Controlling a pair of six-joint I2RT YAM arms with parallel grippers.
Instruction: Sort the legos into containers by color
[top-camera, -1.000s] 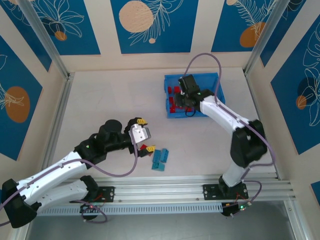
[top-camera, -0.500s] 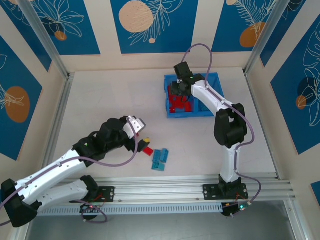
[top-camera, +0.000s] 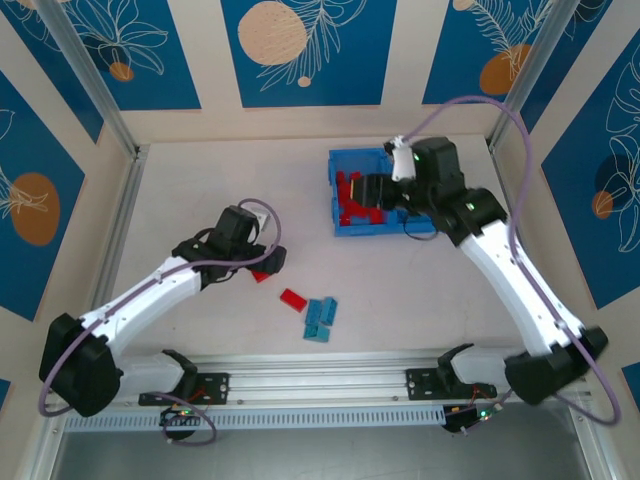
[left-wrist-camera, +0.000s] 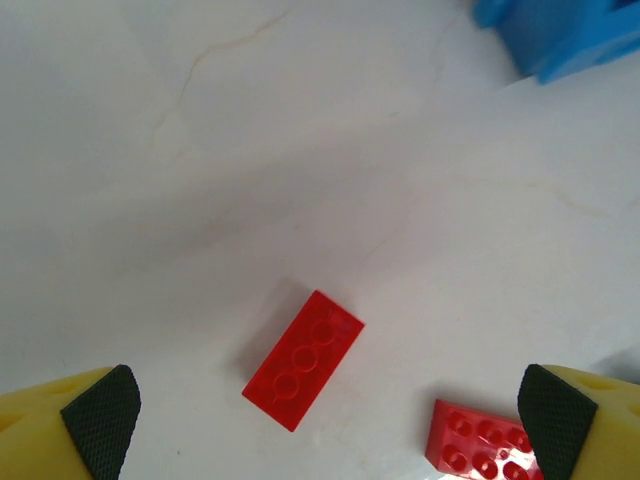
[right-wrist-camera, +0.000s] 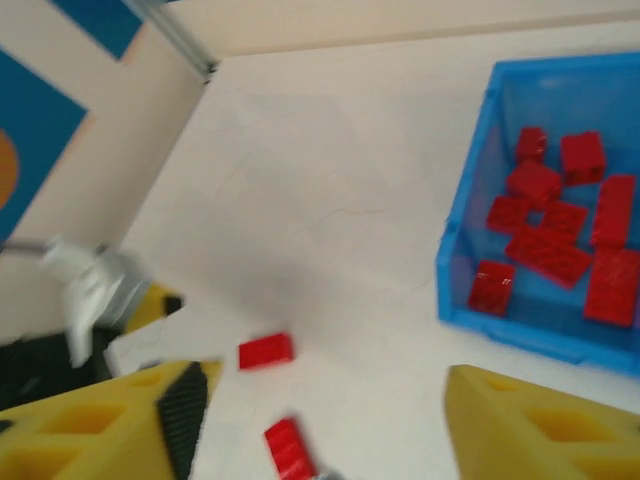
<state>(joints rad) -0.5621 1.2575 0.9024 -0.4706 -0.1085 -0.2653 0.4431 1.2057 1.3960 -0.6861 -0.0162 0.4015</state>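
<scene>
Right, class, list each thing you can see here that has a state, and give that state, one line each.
Left gripper: open, empty.
Right gripper: open, empty.
Loose red bricks: two, flat on the table, one studs up, one upside down, unsorted.
Blue bricks: bunched on the table, unsorted.
Bin: upright, with sorted reds in its left compartment.

Red legos (right-wrist-camera: 548, 225) lie inside the blue bin (right-wrist-camera: 510, 335); two more red bricks (right-wrist-camera: 266, 351) rest on the white table (right-wrist-camera: 330, 180).
</scene>
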